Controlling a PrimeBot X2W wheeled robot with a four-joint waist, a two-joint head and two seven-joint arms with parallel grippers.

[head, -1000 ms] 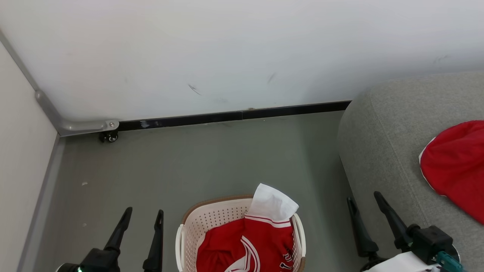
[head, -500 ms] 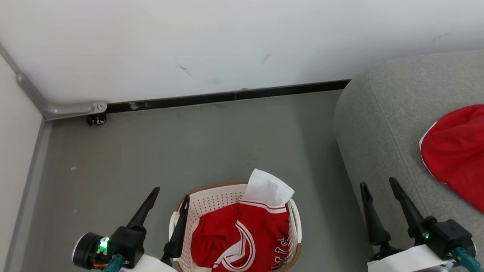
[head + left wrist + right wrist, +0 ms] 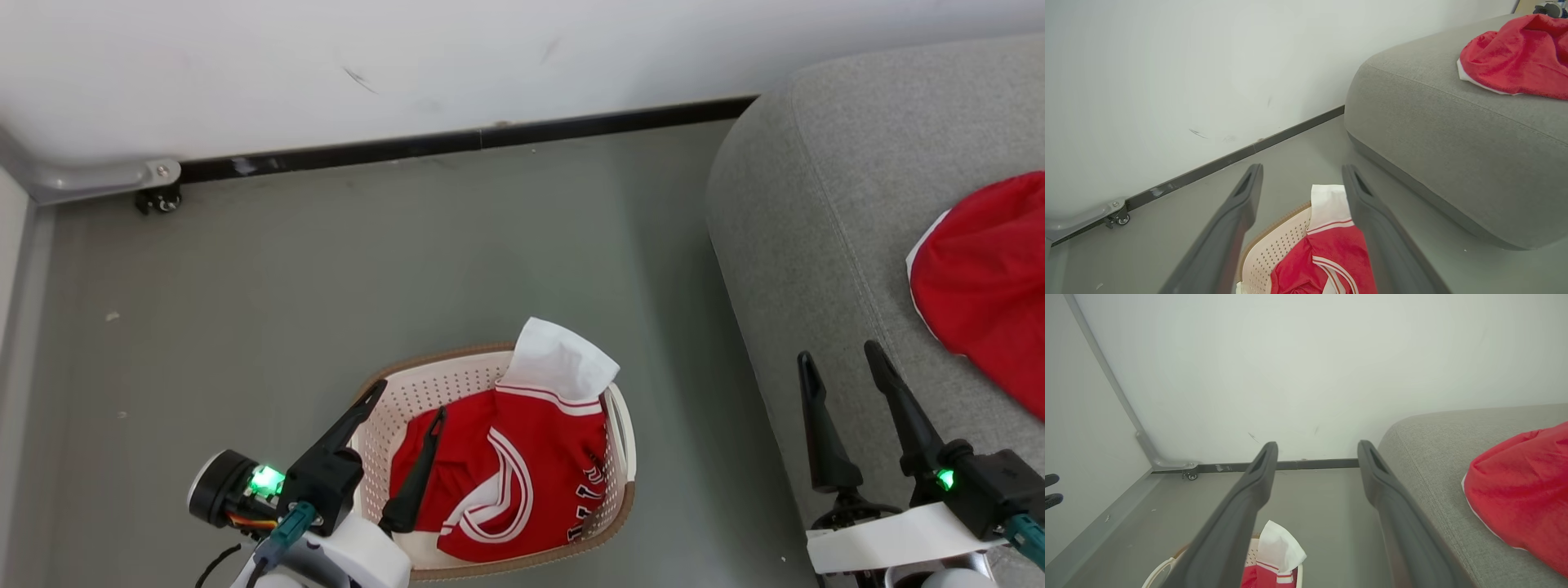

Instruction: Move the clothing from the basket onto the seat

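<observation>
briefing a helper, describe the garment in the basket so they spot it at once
Beside the grey sofa, a cream perforated basket with a brown rim stands on the floor. The red jersey lies in it, marked by white stripes, lettering and an upstanding white panel, unlike the plain red garment on the sofa.

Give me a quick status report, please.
Left gripper open over basket. Right gripper open beside seat. Jersey in basket, other garment on seat. Nothing in the way.

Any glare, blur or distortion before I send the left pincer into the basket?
Head view: even light, no glare; jersey and basket sharp, faint shadow on the floor beside the seat. Left wrist view: left pincer soft-edged at the bottom, basket beyond clear. Right wrist view: right pincer likewise soft.
</observation>
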